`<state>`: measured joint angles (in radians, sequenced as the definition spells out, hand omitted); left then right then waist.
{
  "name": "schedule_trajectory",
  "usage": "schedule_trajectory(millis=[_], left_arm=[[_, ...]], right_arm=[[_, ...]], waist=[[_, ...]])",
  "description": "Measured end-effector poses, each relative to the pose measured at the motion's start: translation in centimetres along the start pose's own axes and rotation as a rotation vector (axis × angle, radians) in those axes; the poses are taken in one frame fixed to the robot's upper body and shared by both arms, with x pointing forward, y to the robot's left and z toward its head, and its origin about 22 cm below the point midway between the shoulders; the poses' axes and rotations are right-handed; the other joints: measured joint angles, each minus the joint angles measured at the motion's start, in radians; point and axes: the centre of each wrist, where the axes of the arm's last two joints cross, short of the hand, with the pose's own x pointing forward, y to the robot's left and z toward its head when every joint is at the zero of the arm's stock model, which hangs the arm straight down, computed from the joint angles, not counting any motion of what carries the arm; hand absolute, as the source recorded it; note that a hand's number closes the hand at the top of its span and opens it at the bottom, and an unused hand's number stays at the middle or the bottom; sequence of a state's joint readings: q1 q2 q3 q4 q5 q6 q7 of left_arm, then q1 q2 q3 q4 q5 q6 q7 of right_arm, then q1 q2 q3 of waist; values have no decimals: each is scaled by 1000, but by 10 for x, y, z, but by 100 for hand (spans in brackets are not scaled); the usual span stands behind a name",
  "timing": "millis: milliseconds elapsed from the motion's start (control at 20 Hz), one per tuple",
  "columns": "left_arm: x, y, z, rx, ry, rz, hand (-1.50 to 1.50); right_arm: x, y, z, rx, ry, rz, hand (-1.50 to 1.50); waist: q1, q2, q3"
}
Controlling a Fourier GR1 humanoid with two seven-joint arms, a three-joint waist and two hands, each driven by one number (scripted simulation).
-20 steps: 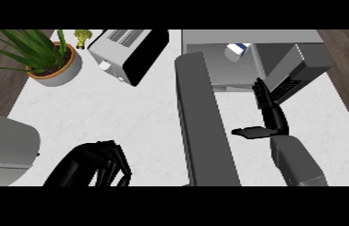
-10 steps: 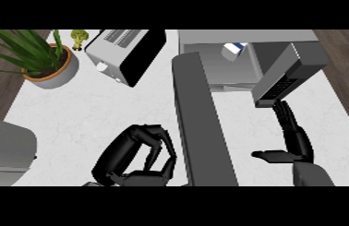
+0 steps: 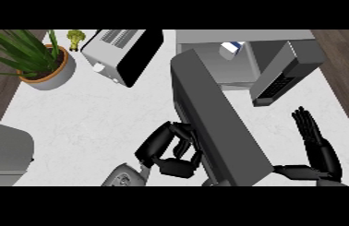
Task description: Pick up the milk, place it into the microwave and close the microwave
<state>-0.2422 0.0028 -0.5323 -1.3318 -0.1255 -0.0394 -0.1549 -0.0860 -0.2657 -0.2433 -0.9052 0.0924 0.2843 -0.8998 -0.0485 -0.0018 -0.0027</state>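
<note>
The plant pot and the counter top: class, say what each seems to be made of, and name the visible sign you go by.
The plant pot looks like unglazed terracotta: a dull orange-brown rim, though the wall below reads pale grey, so a painted or ceramic pot is possible. The counter top looks like polished stone, perhaps marble: white with faint grey mottling; a laminate could look the same.

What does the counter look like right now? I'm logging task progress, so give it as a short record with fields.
milk: milk carton inside the microwave
microwave door: microwave door open, swung out over the counter
left hand: left hand against the door's outer face, fingers curled
right hand: right hand open, fingers straight, right of the door, holding nothing
other items: toaster, potted plant, broccoli at the counter's back
</note>
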Motion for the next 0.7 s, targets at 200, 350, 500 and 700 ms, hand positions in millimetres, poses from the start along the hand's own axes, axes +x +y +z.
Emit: schedule_trajectory(millis=[200, 350, 500, 700], left_arm=[[-21, -14, -10, 29, -10, -44, 150], [-31, -24, -13, 62, -35, -56, 150], [-37, -28, -19, 96, -57, -57, 150], [-43, -32, -24, 122, -44, -49, 150]], right_arm=[[15, -1, 0, 35, -43, -24, -150], [30, -8, -2, 55, -67, -54, -150], [43, -9, -10, 75, -99, -87, -150], [62, -6, -23, 125, -139, -120, -150]], waist=[[-13, 3, -1], [-26, 5, -1], [-39, 8, -2], [-67, 13, -3]])
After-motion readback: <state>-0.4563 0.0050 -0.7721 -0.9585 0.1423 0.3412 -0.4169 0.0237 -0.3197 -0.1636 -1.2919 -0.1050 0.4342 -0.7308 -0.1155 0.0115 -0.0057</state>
